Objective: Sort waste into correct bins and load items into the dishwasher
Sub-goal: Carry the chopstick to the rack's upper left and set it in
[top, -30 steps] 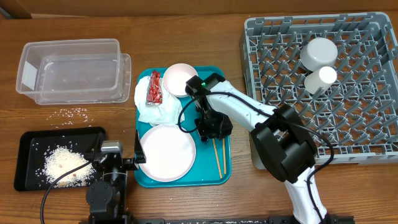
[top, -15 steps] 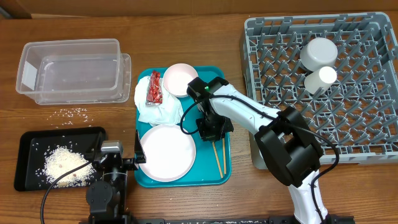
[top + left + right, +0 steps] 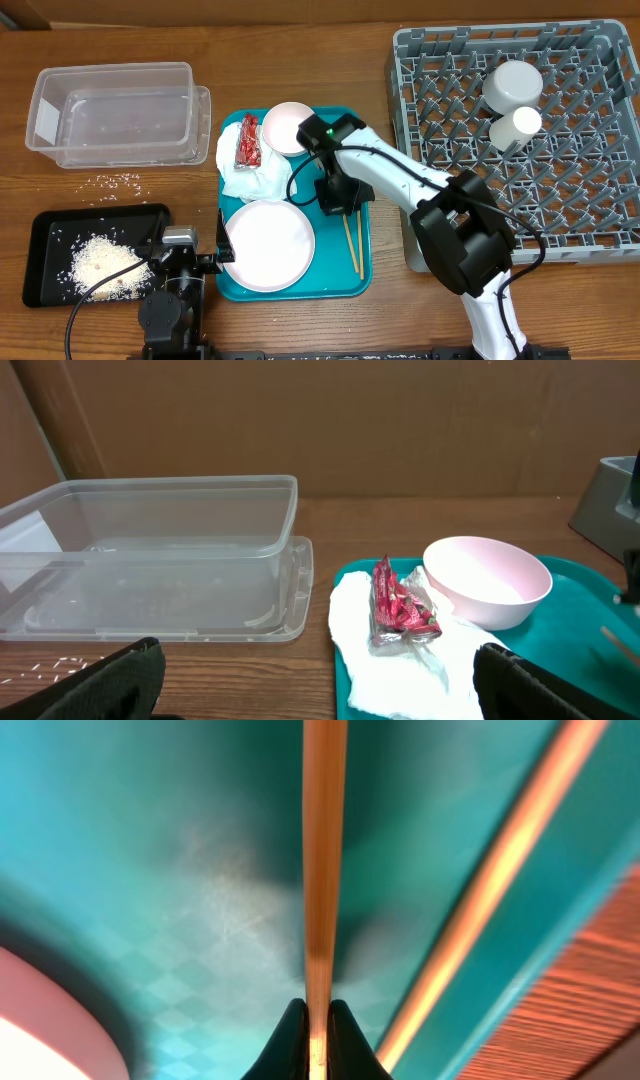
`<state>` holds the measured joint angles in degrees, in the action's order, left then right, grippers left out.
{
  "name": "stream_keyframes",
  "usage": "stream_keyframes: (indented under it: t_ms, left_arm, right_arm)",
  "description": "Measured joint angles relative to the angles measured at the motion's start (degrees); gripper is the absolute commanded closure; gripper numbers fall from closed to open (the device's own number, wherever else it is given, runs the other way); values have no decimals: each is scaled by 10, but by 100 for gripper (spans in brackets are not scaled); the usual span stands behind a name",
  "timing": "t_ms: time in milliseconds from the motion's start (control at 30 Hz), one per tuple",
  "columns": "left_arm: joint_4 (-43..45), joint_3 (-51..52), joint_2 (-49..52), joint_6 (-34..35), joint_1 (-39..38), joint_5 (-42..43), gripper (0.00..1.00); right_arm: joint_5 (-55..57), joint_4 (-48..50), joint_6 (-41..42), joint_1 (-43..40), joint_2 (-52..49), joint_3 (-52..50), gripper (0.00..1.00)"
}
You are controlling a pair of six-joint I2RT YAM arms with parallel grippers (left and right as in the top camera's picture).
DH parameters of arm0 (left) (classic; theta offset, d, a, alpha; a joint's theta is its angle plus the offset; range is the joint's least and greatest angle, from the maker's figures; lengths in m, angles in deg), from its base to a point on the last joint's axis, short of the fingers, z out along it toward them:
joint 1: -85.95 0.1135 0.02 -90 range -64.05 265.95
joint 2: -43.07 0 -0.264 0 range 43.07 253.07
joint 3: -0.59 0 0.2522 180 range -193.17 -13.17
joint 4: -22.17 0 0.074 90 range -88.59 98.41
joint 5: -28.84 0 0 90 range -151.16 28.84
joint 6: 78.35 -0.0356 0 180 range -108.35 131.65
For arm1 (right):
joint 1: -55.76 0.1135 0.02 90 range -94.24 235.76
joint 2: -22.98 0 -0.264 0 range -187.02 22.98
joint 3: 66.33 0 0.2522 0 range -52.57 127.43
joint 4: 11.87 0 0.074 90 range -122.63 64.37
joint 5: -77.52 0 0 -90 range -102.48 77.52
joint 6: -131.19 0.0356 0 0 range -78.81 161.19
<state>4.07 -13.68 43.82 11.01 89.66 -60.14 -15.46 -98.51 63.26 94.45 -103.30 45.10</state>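
right tool point(image 3: 318, 1038) clamps one chopstick point(image 3: 323, 870) near its middle, presumably to lift it off the tray point(image 3: 150, 920) beneath; second chopstick point(image 3: 500, 870) lies just right of the tool. left tool point(image 3: 320, 670) stands spread wide, holding nothing.

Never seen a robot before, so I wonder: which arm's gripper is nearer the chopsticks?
Right. The right gripper is on the teal tray, shut on one chopstick. The left gripper sits open off the tray's left edge, beyond the large plate.
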Motion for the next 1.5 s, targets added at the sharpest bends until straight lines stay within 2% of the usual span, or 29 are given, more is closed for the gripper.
stream_keyframes:
  t_ms: [167,367,600,767,933,1267,1300,1333,1400,1433,1500]
  left_arm:
    - [0,0,0,0,0,0,0]
    - [0,0,0,0,0,0,0]
    - [0,0,0,0,0,0,0]
    - [0,0,0,0,0,0,0]
    - [0,0,0,0,0,0,0]
    - [0,0,0,0,0,0,0]
    - [0,0,0,0,0,0,0]
    - [0,0,0,0,0,0,0]
    - [0,0,0,0,0,0,0]
    - [0,0,0,0,0,0,0]
    - [0,0,0,0,0,0,0]
  right_arm:
    - [23,-17,0,-33,7,23,96]
    - [33,-25,-16,-110,36,54,96]
    - [15,-32,-84,-222,98,137,96]
    - [6,-32,-152,-292,149,160,96]
    - [3,11,-208,-316,150,154,96]
    - [-25,106,-234,-314,150,76,95]
    - [-26,110,-235,-314,150,68,92]
    - [-27,114,-236,-314,150,59,85]
    - [-32,115,-235,-314,149,49,64]
    - [-37,115,-235,-314,149,47,59]
    - [-46,118,-236,-314,149,46,57]
